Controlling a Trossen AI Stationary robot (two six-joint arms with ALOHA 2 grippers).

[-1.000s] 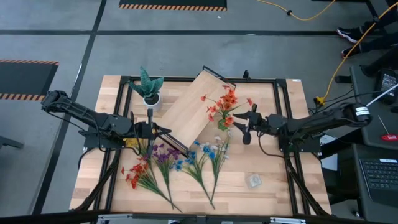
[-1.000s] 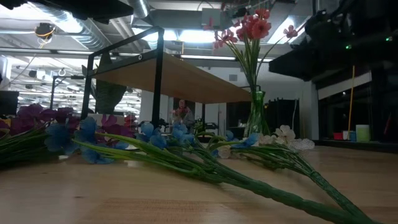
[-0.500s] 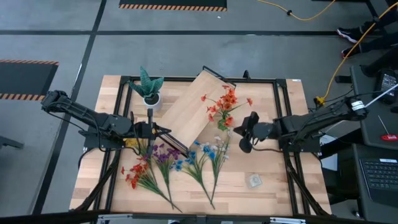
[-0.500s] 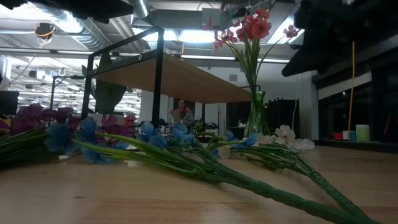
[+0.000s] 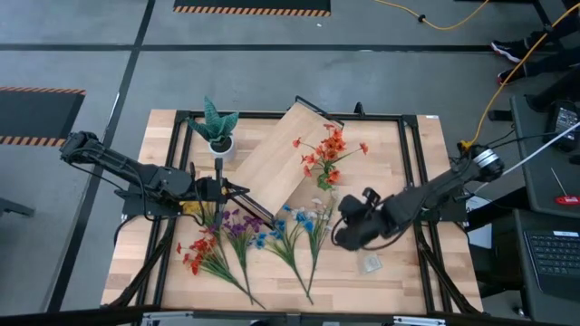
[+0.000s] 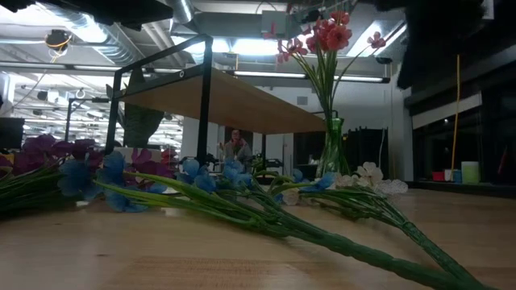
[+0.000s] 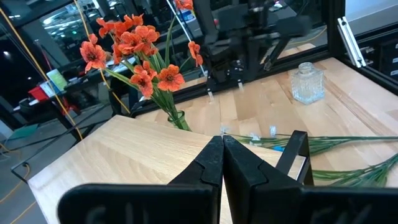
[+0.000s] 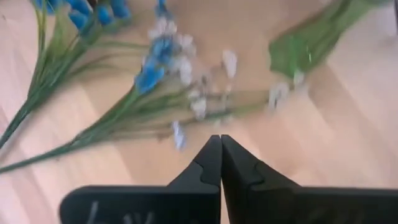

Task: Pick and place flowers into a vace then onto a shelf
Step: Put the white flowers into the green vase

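The green vace (image 6: 332,149) stands upright on the table beside the shelf (image 5: 281,156) and holds orange-red flowers (image 5: 328,149). More flowers lie flat near the front: red (image 5: 199,252), purple (image 5: 237,223), blue (image 5: 270,234) and blue-white (image 5: 313,217) sprigs. My right gripper (image 8: 221,144) is shut and empty, pointing down over the blue-white sprig (image 8: 180,93), nearer the front than the vace (image 8: 308,40). My left gripper (image 7: 222,148) is shut and hovers at the shelf's near-left end (image 7: 118,158).
A spiky green plant in a white pot (image 5: 217,131) stands at the far left. A small clear glass bottle (image 5: 370,263) sits near the front right. A black metal frame (image 5: 412,181) rims the tabletop. Bare wood lies at the far right.
My right gripper has drawn back from beside the vace toward the table's near edge, tipped downward over the blue-white sprig, and shut on nothing. The vace with its flowers has stayed standing.
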